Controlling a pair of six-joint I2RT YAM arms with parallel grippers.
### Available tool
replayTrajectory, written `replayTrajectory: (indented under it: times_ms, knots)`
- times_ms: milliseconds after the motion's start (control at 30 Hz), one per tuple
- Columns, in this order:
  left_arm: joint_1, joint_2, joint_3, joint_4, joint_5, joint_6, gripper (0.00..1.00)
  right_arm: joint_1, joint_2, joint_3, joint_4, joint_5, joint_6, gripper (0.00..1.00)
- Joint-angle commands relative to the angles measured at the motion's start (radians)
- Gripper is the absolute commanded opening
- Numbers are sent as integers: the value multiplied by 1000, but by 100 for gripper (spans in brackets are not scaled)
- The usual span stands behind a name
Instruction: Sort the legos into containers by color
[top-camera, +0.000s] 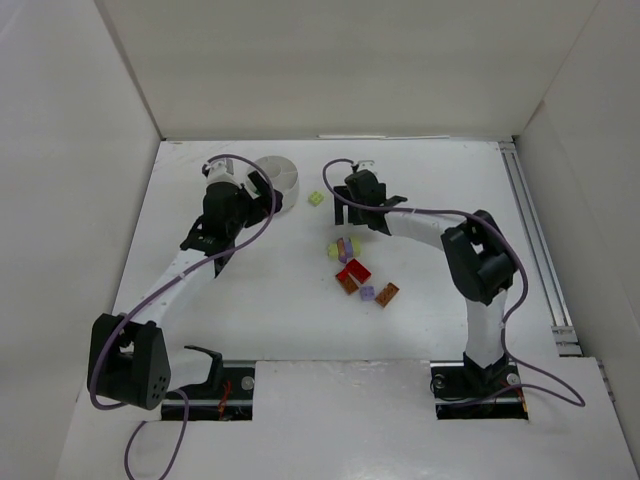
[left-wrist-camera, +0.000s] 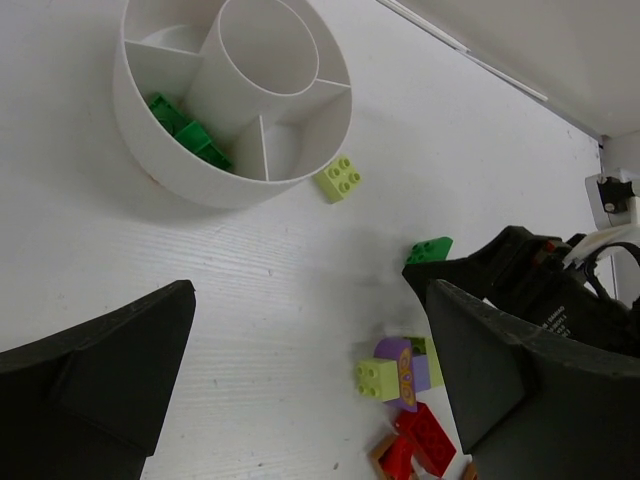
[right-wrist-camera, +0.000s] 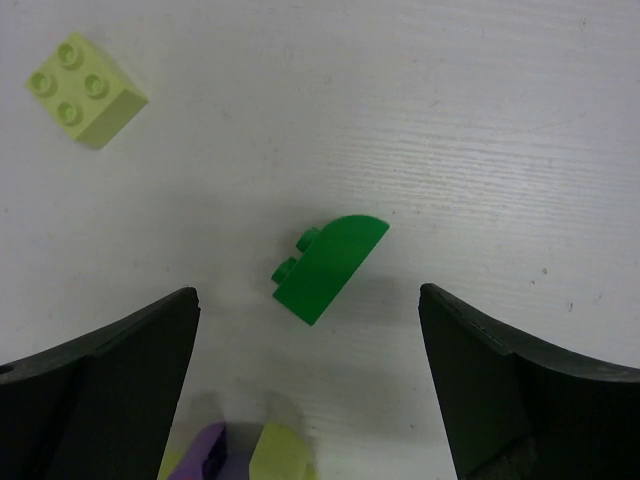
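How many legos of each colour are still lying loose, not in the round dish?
Green legos: 1
Pale yellow-green legos: 3
Lilac legos: 2
Red legos: 2
Orange-brown legos: 2
Total: 10 loose

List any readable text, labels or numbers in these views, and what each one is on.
No text can be read in any view.
Right arm, black housing: faint white print, too small and blurred to read.
Lilac brick: orange printed mark, blurred, not readable as text.
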Motion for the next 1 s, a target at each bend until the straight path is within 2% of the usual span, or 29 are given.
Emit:
replayTrajectory:
  times_ms: [0, 133, 167, 200, 267, 467, 533, 633, 767, 800, 867, 900, 933, 967]
  knots:
    - [2, -30, -4, 31, 21, 4, 100, -10, 52, 65, 2, 45, 45, 95]
    - [2, -21, -15, 20, 21, 4, 100, -19, 84, 91, 2, 45, 56, 89]
    - [2, -21, -15, 20, 21, 4, 100, -19, 84, 91, 2, 58, 56, 81]
    - [2, -30, -15, 20, 21, 4, 100, -19, 95, 91, 2, 59, 56, 77]
    - [2, -30, -24, 20, 30, 4, 100, -28, 95, 91, 2, 59, 56, 76]
    - [2, -30, -6, -2, 55, 25, 100, -48, 115, 101, 11, 45, 27, 40]
    - [2, -30, -6, -2, 64, 25, 100, -59, 115, 101, 22, 32, -35, 31]
    - [2, -40, -6, -2, 87, 35, 100, -59, 115, 91, 75, -16, -121, 24]
    - [2, -28, 7, -21, 197, 81, 100, -59, 28, 24, 190, -139, -385, 13]
    - [2, -17, 16, -21, 273, 100, 100, -59, 1, 0, 224, -264, -453, 11]
    - [2, -3, 16, 17, 375, 116, 100, -59, -55, -84, 305, -419, -557, 11]
    - [2, 12, 16, 38, 433, 116, 100, -59, -115, -117, 330, -531, -688, 11]
    - [2, 22, 16, 64, 550, 127, 100, -59, -147, -149, 353, -705, -730, 11]
    - [2, 22, 2, 107, 600, 127, 100, -59, -178, -187, 385, -783, -770, 11]
